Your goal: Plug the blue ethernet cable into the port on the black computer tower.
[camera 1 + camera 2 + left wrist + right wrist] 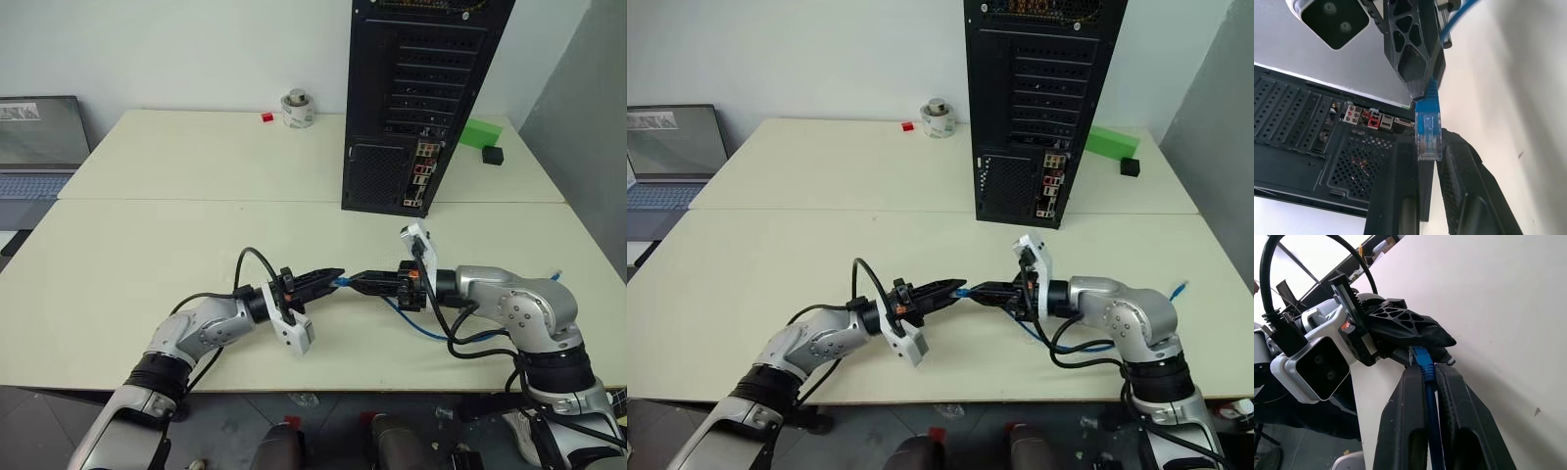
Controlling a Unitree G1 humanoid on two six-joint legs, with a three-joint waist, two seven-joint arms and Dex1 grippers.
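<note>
Left wrist view: both hands, left hand (328, 277) and right hand (364, 282), pinch the blue cable (1428, 128) shut; letting go unevenly could twist its plug away from the tower (416, 98).

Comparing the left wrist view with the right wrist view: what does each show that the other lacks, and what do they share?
Left wrist: the black computer tower with its coloured connector strip, and the clear plug.
Right wrist: the left gripper and its wrist camera.
Both: the blue ethernet cable pinched by both grippers' jaws, right gripper, and the table.
</note>
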